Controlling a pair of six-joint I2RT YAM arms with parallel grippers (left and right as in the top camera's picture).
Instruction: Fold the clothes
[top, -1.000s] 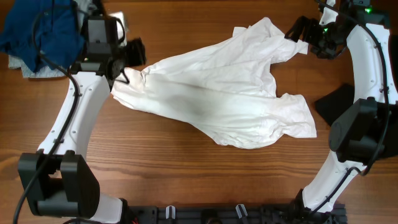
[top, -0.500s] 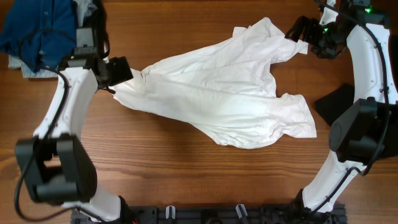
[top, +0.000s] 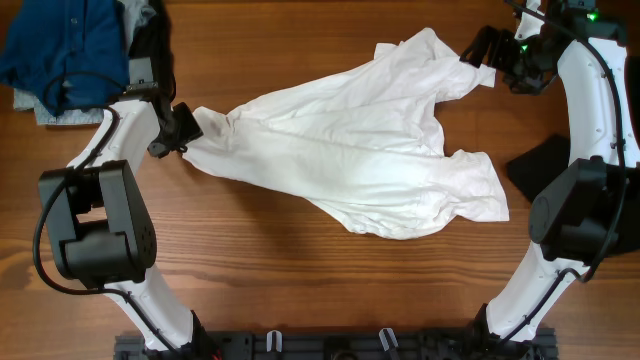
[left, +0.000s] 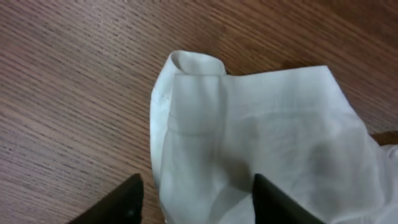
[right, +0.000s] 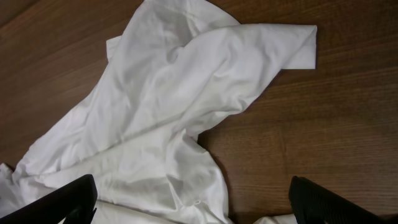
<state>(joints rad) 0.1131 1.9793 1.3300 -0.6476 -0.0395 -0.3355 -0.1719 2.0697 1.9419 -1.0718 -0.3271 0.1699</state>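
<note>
The clothes' large white wrinkled shirt (top: 360, 150) lies spread across the middle of the wooden table. My left gripper (top: 183, 132) is at its left end. In the left wrist view the white shirt (left: 249, 124) shows a folded hem, and the left gripper (left: 198, 202) straddles it, fingers apart; a strip of wood shows between the left finger and the cloth's edge. My right gripper (top: 476, 50) hovers at the shirt's upper right sleeve. In the right wrist view the right gripper (right: 199, 205) is wide open above the shirt (right: 155, 112), holding nothing.
A blue garment (top: 60, 45) is heaped at the table's back left corner on a pale grey piece (top: 45, 110). A black garment (top: 540, 165) lies at the right edge beside the right arm. Bare wood runs along the front of the table (top: 300, 280).
The left gripper has moved down and left from above the shirt's left end to its edge, and its jaws have narrowed. The right arm has stayed put.
</note>
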